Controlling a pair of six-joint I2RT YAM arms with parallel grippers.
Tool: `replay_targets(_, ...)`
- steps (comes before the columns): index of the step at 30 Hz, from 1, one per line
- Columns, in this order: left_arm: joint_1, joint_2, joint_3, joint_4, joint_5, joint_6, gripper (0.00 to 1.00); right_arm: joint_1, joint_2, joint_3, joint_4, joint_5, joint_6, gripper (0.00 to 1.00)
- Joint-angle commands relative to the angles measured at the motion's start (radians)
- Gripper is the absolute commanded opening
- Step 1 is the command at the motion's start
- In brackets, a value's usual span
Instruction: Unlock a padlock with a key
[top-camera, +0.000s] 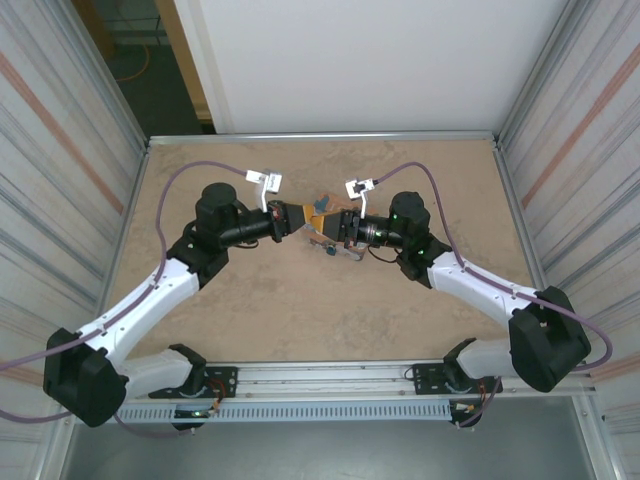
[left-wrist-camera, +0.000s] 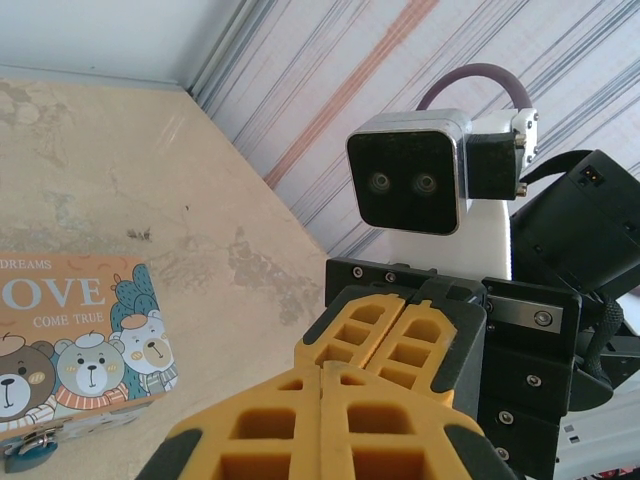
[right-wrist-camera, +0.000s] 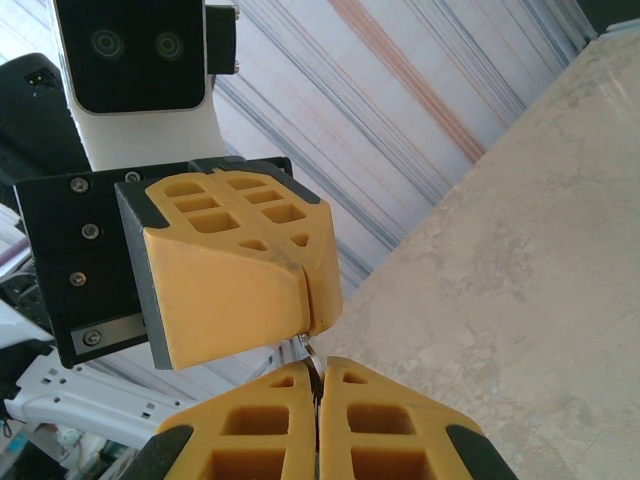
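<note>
The two arms are meeting tip to tip over the middle of the counter (top-camera: 300, 310). The left end effector (top-camera: 297, 218) is pressing its yellow fingers fully together. The right end effector (top-camera: 338, 226) is doing the same, and in its wrist view a thin silver sliver, probably the key (right-wrist-camera: 308, 355), is sitting in the seam between its fingertips. The sliver is reaching up to the corner of the left end effector (right-wrist-camera: 230, 270); whether the left fingers are also pinching it cannot be told.

The padlock (top-camera: 328, 250) is lying below and just to the near side of that meeting point. It is hanging at the near edge of the orange "LOVE" tin (left-wrist-camera: 75, 340), where the left wrist view is catching its blue-teal body (left-wrist-camera: 20, 455) at the tin's clasp.

From the key, the lock is lying downward and toward the near edge of the counter, slightly closer to the right end effector than to the left. The key's visible part is pointing toward the opposite fingers rather than at the lock, so the holding arm is probably needing to tip it down and nearer. The keyhole's facing is too small to make out.
</note>
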Motion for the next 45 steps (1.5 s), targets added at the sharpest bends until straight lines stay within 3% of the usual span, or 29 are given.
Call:
replay_targets(1, 0.005, -0.044, -0.009, 0.023, -0.010, 0.012, 0.00, 0.005, -0.021, -0.008, -0.015, 0.029, -0.011, 0.05)
replay_targets(10, 0.007, -0.071, -0.032, 0.030, -0.028, 0.010, 0.01, -0.012, -0.088, -0.036, -0.067, 0.074, -0.036, 0.02)
replay_targets(20, 0.009, -0.091, -0.037, 0.026, -0.045, 0.014, 0.40, -0.019, -0.133, -0.022, -0.237, 0.106, -0.138, 0.00)
replay_targets(30, 0.011, -0.147, -0.051, -0.110, -0.165, 0.121, 0.67, -0.078, -0.189, -0.022, -0.493, 0.149, -0.317, 0.01)
replay_targets(37, 0.011, -0.167, -0.132, -0.139, -0.299, 0.140, 0.77, -0.177, -0.161, -0.067, -0.483, 0.097, -0.340, 0.01)
replay_targets(45, 0.011, -0.119, -0.192, -0.114, -0.339, 0.130, 0.78, -0.244, -0.042, -0.082, -0.418, 0.067, -0.304, 0.01)
